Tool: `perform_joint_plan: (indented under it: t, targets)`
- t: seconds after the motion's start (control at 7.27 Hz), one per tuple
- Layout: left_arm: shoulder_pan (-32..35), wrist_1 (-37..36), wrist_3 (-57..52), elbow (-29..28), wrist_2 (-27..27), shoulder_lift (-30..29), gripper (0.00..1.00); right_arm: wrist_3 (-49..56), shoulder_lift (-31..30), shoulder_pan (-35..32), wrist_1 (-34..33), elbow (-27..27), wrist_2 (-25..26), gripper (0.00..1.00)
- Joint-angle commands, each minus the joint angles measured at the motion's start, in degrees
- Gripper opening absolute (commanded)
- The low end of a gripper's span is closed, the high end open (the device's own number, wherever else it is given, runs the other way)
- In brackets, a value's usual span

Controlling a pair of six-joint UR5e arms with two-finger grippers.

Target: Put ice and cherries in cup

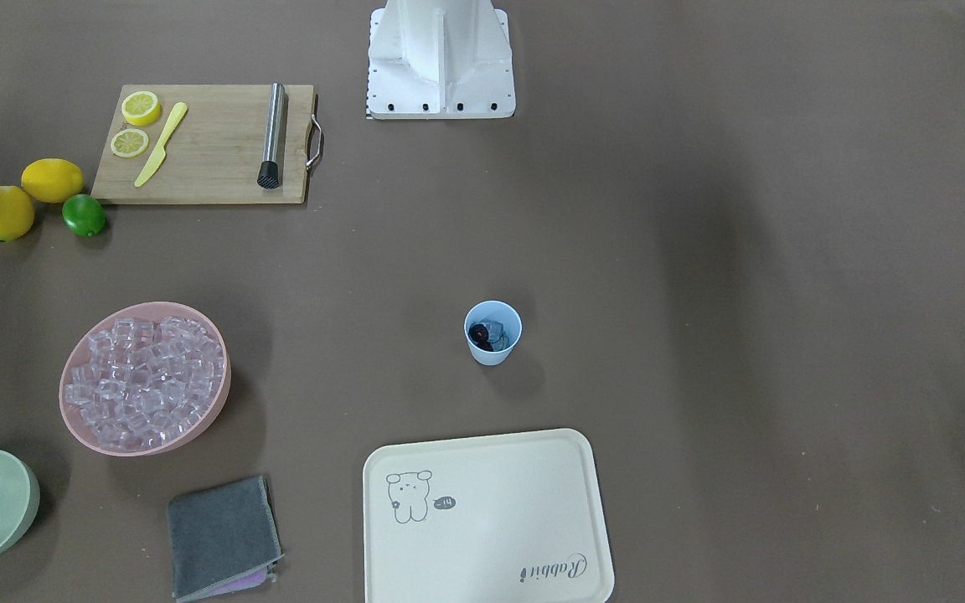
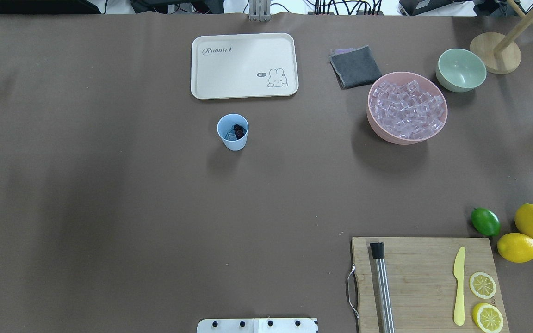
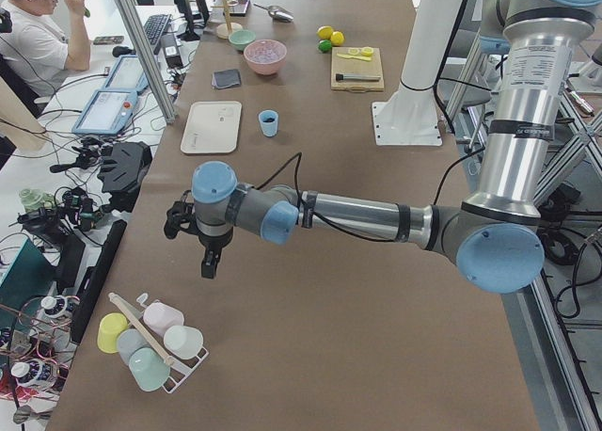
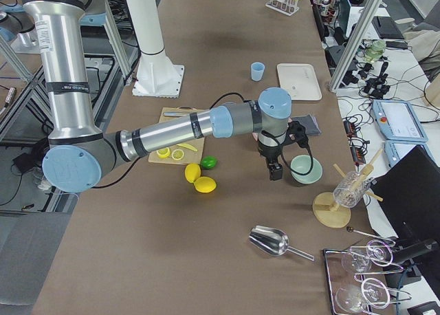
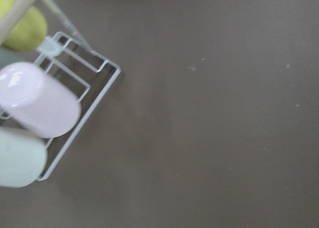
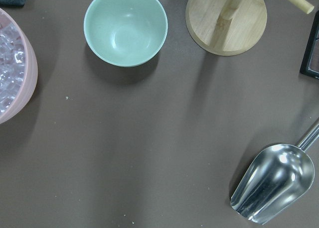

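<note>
You are looking at a brown desk (image 2: 109,208) that is carrying the light-blue cup (image 2: 234,143) near a cream tray (image 2: 238,74), a grey cloth (image 2: 355,67), a pink bowl (image 2: 387,136), a pale green bowl (image 2: 461,69), a wooden cutting board (image 2: 419,277), two lemons (image 2: 517,247), a lime (image 2: 485,221), a metal scoop (image 6: 271,188) and a wire cup rack (image 5: 83,119).

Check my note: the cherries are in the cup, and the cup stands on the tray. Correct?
Not quite. The cup stands on the table beside the tray, apart from it, not on it, as the overhead view shows. The cherries are in the cup.
</note>
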State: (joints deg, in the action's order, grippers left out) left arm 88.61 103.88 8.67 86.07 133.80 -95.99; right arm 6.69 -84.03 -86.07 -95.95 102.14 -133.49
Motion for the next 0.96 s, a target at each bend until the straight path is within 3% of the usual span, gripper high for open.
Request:
perform_joint_plan:
  t: [0.0,0.14,0.28,0.83]
  targets:
    - [1.12,-2.97,-1.64,-0.99,0.41,-0.50,0.97,-0.01,0.79,0.73,0.07,-0.36,0.08,1.00]
    - [0.95,-3.16,-0.77,-1.16,-0.02,-1.30,0.85,0.08,2.11,1.69,-0.02,-0.53,0.16,1.00]
    - [1.21,-3.34,-1.02,-0.55,0.15,-1.57,0.97,0.25,2.21,1.61,-0.02,-0.54,-0.10,1.00]
    - [0.86,-2.38,-0.85,-0.46,-4.05,-3.06,0.97,-0.45,2.56,2.13,2.53,-1.58,-0.01,1.00]
